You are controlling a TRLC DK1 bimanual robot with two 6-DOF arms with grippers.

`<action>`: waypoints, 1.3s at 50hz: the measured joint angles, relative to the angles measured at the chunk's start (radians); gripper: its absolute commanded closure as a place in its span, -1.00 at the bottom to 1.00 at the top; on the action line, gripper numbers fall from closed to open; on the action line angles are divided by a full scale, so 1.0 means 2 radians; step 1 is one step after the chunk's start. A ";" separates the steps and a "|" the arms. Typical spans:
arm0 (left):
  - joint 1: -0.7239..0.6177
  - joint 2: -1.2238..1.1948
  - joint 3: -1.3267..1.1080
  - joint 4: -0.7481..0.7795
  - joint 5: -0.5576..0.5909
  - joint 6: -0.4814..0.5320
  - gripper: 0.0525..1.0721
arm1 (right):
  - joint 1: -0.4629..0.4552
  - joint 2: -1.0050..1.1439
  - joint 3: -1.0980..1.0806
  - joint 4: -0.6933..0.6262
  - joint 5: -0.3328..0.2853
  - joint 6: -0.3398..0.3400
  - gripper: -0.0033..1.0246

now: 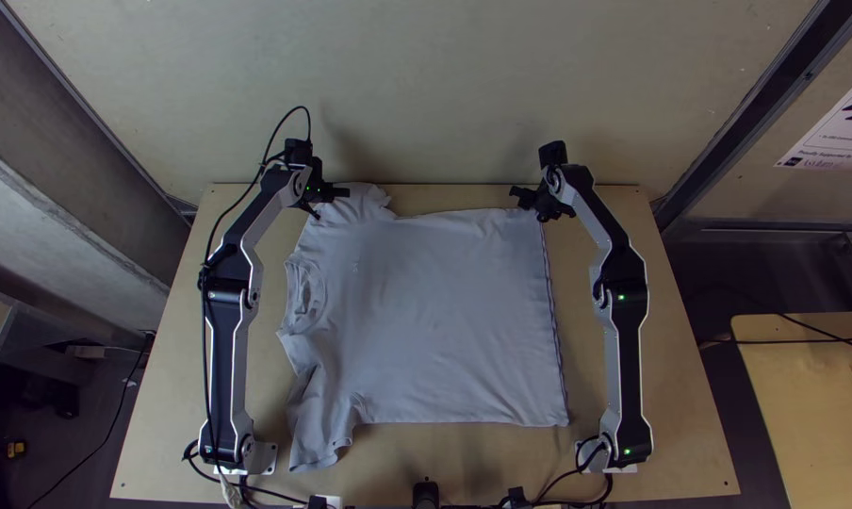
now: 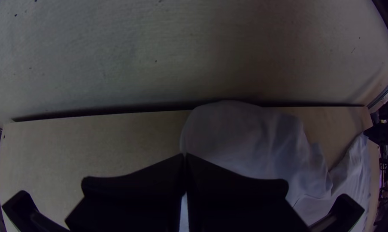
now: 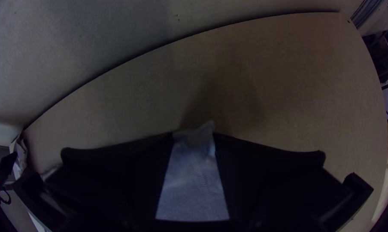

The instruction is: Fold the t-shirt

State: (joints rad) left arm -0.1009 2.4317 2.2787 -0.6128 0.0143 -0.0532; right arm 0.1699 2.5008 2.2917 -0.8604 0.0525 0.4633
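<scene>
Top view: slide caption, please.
T-shirt spread on the table, left gripper at a sleeve, right gripper at a hem corner.

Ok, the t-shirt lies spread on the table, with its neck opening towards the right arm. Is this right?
No, in the top view the neck opening faces the left arm; the t-shirt does lie spread on the table.

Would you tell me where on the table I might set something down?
Bare table lies between the t-shirt's near side and the near edge, outside the left arm and right arm, and between hem and right arm. It's crowded at the far edge, where the left gripper is at a sleeve and the right gripper at a hem corner.
</scene>
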 measured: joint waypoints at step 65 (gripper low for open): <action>0.019 -0.068 -0.039 0.030 0.006 0.018 0.95 | -0.009 -0.022 0.006 0.075 0.027 -0.031 0.95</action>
State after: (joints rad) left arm -0.0639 2.2959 2.2009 -0.5529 0.0257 -0.0177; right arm 0.1524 2.4561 2.3047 -0.7105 0.1059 0.4015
